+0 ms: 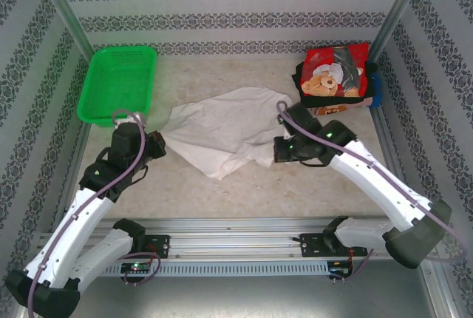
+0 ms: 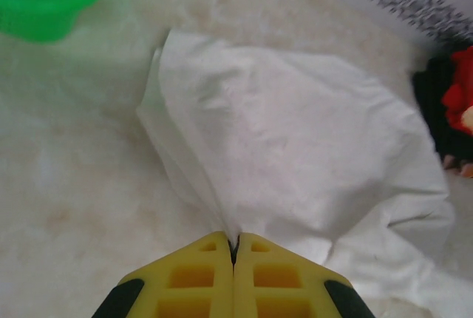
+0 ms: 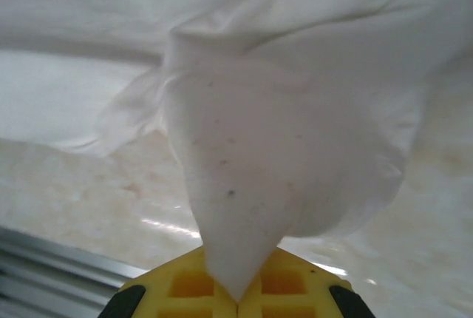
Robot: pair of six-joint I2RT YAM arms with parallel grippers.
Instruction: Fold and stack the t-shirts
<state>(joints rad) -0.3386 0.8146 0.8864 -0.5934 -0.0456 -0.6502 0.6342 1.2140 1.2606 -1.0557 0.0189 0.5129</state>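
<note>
**Both grippers clamped on the white shirt**

From the top camera, you see the large crumpled white cloth t-shirt (image 1: 222, 129) lying mid-way across the pale marbled table (image 1: 222, 196), between the arms. Your left gripper (image 1: 157, 145) pinches its left edge, and your right gripper (image 1: 279, 149) grasps its right hem. The green plastic mesh basket (image 1: 118, 81) sits far left. A folded stack topped by a red teddy-bear-print t-shirt (image 1: 334, 74) sits far right.

In the left wrist view, the yellow fingers (image 2: 192, 281) are clenched on a cloth corner.

In the right wrist view, cloth rises from the closed fingertips.

In the left wrist view, the red t-shirt (image 2: 460, 89) is cropped by the edge.
</note>
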